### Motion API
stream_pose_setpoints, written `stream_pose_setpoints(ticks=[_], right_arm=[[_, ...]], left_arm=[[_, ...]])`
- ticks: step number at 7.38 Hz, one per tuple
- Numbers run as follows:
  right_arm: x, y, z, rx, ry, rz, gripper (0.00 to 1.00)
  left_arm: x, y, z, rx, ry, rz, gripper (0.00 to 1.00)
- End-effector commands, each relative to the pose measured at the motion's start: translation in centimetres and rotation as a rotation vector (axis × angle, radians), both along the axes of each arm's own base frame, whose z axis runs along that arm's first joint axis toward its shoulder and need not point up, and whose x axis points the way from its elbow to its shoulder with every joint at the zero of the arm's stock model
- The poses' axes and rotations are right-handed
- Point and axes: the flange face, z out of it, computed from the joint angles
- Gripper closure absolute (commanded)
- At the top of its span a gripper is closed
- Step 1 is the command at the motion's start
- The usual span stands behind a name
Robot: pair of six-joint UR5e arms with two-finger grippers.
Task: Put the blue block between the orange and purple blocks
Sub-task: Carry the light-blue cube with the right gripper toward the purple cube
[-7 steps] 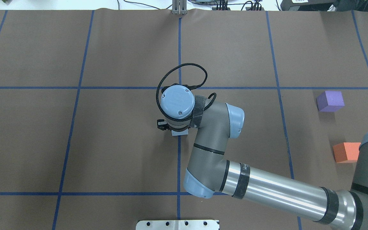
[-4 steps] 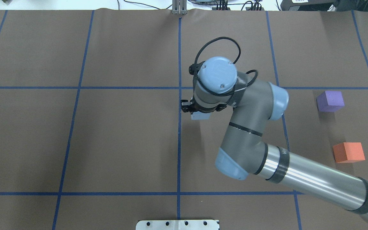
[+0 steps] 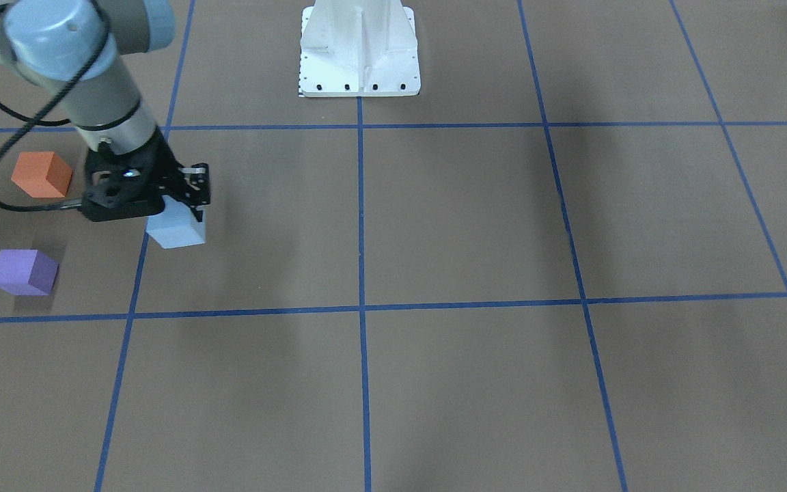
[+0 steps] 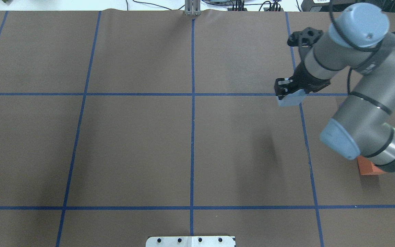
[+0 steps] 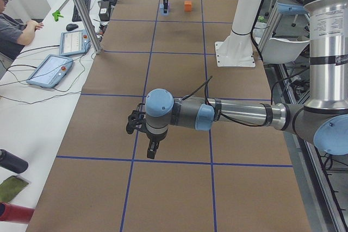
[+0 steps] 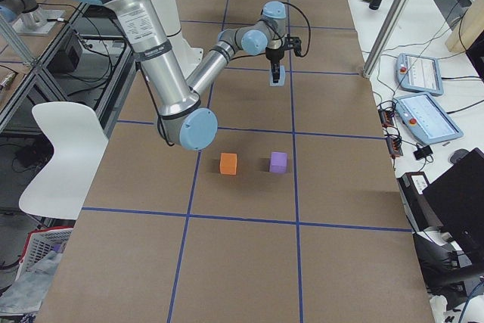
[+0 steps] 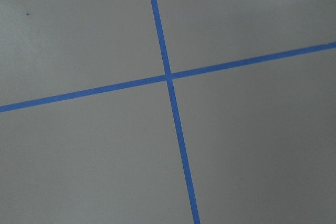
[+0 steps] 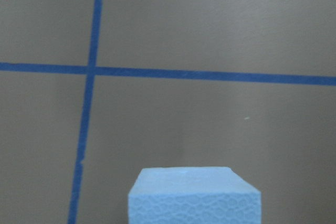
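Note:
My right gripper (image 4: pixel 288 95) is shut on the light blue block (image 4: pixel 290 100) and holds it above the table, over a blue tape line. In the front view the blue block (image 3: pixel 176 231) hangs to the right of the orange block (image 3: pixel 42 174) and the purple block (image 3: pixel 24 272), apart from both. In the overhead view the orange block (image 4: pixel 367 168) is partly covered by my right arm and the purple block is hidden. The right wrist view shows the blue block (image 8: pixel 194 195) above the tape lines. My left gripper (image 5: pixel 153 148) hovers over the table; I cannot tell whether it is open.
The white base plate (image 3: pixel 359 55) stands at the table's robot side. The orange block (image 6: pixel 228 163) and purple block (image 6: pixel 278 161) lie side by side with a gap between them. Tablets (image 5: pixel 51 69) and an operator (image 5: pixel 13 25) are beside the table.
My right arm has carried the blue block from the table's middle to the right and farther away, toward the other blocks. The arm now covers the purple block in the overhead view.

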Motion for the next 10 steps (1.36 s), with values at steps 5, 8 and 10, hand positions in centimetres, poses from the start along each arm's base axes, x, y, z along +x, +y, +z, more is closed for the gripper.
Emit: stream_pose_setpoints(ticks=[5, 8, 10], right_arm=[[12.9, 5.1, 19.9, -0.126, 0.003, 0.089, 1.00], [9.4, 7.4, 24.0, -0.091, 0.006, 0.105, 1.00], [9.1, 9.2, 25.8, -0.080, 0.015, 0.090, 1.00]], left_arm=[[0.0, -0.1, -0.6, 0.011, 0.002, -0.003, 0.00], [0.0, -0.1, -0.7, 0.013, 0.000, -0.003, 0.00], [0.0, -0.1, -0.7, 0.013, 0.000, -0.003, 0.00]])
